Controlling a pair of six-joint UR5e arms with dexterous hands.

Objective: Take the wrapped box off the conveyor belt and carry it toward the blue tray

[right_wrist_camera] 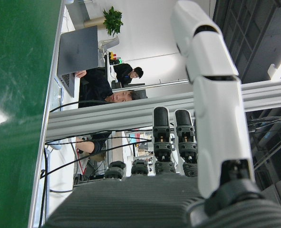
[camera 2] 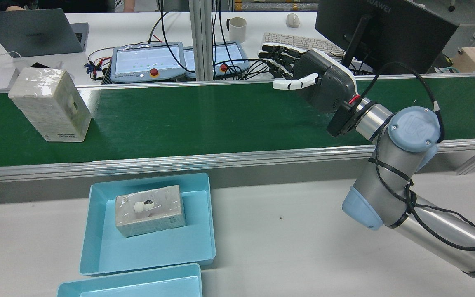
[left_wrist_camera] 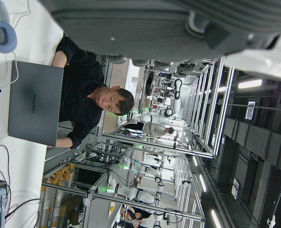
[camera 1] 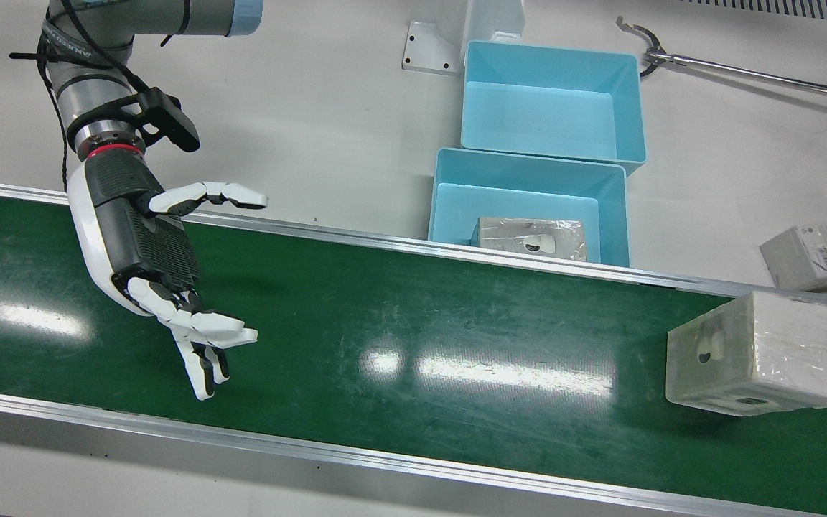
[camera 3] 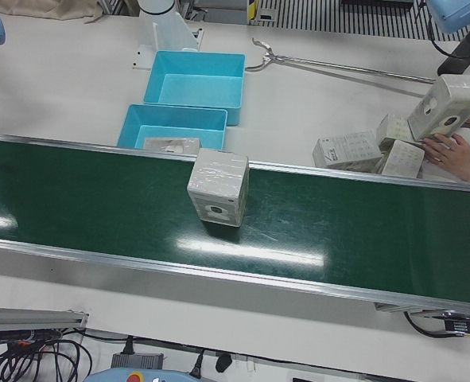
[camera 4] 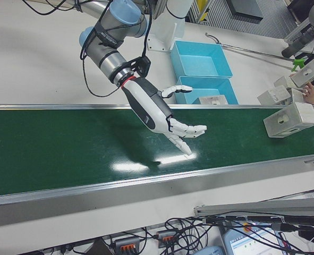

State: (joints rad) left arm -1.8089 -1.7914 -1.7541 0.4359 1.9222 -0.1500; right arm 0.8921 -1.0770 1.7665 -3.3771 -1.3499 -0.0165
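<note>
Wrapped in clear film, the pale rectangular box [camera 1: 762, 353] stands on the green conveyor belt [camera 1: 385, 323] well apart from your right hand [camera 1: 159, 266], which hovers over the belt with its fingers spread and nothing in them; the left hand shows only in its own camera, where you cannot tell how its fingers stand. If the belt carries the box to you, closing late or off-centre could tip it or let the slick film slide through the fingers. The nearer blue plastic tray [camera 1: 449, 194] already holds a similar wrapped box [camera 1: 532, 238], so a careless carry could knock against it.
</note>
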